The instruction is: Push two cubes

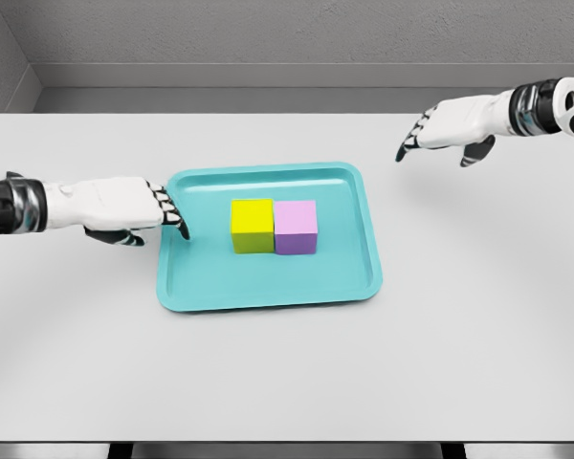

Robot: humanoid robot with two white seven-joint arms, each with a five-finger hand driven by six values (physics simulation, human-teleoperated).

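Left hand [124,212], fingers open and empty, reaches over the tray [268,287] rim at 9 o'clock. Yellow cube [252,225] touches pink cube [296,227] mid-tray, lying at its 9 o'clock. Right hand [450,129], open, hangs farther off at 1 o'clock.

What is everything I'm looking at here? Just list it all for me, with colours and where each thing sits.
table: one, white, fills most of the view
tray: one, teal, middle of the table
yellow cube: one, in the tray, touching the cube to its right
purple cube: one, in the tray, right of the yellow one
wall: grey, behind the table
left hand: white with dark fingertips, open, fingertips at the tray's left rim
right hand: white, open, above the table right of the tray
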